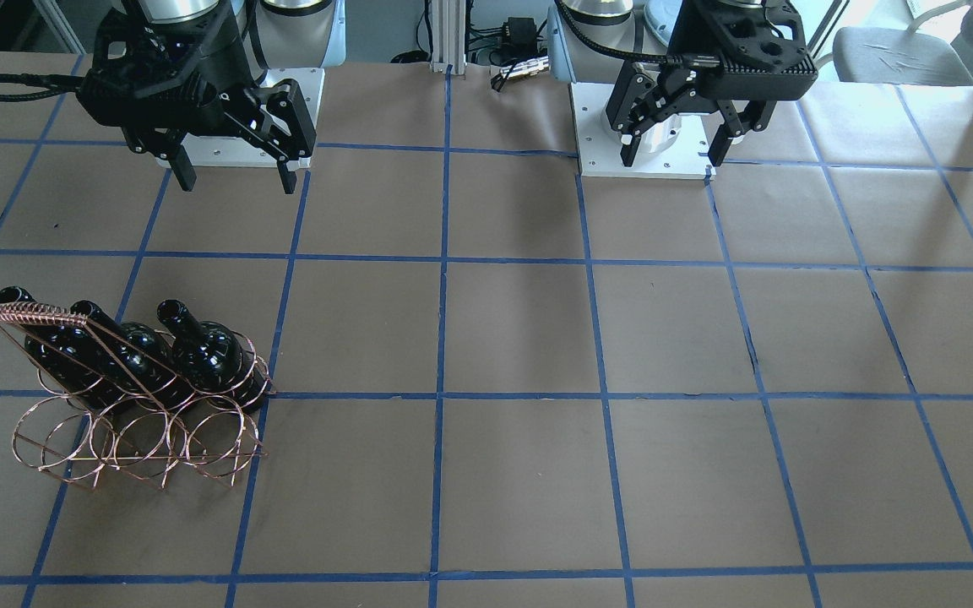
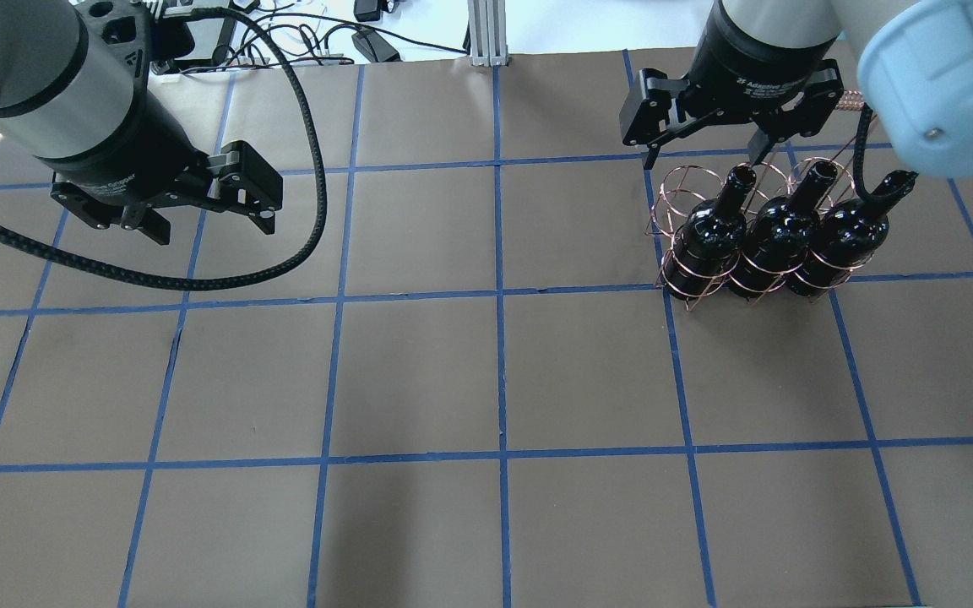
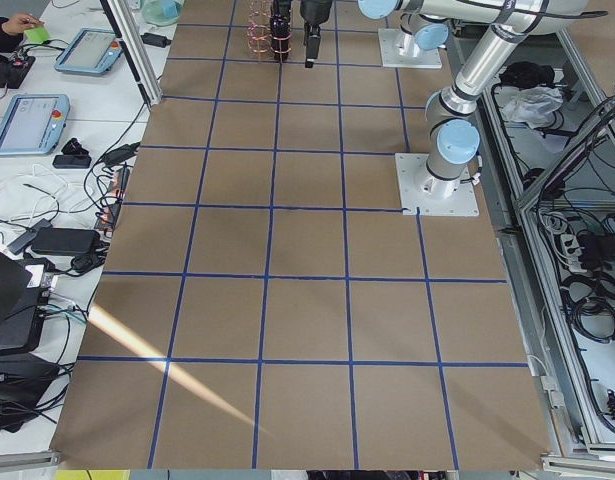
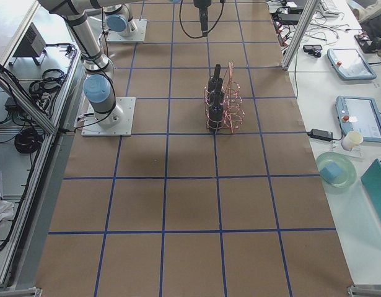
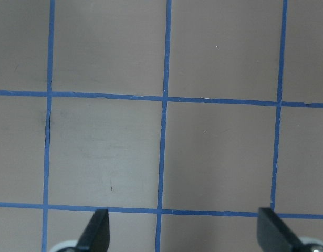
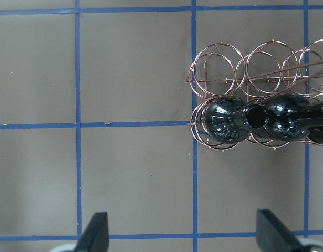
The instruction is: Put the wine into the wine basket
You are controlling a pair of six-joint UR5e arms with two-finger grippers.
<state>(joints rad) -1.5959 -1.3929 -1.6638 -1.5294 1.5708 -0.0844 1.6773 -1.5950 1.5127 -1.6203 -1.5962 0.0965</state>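
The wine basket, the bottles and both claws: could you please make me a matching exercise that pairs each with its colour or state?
Column one:
1. wine basket
2. wine bottles
3. left claw
4. right claw

Column two:
A. black, standing side by side in one row of rings
B. open, with the rack showing in its wrist view
C. copper wire, with one row of rings empty
D. open, with only the table in its wrist view

Pairs: 1-C, 2-A, 3-D, 4-B
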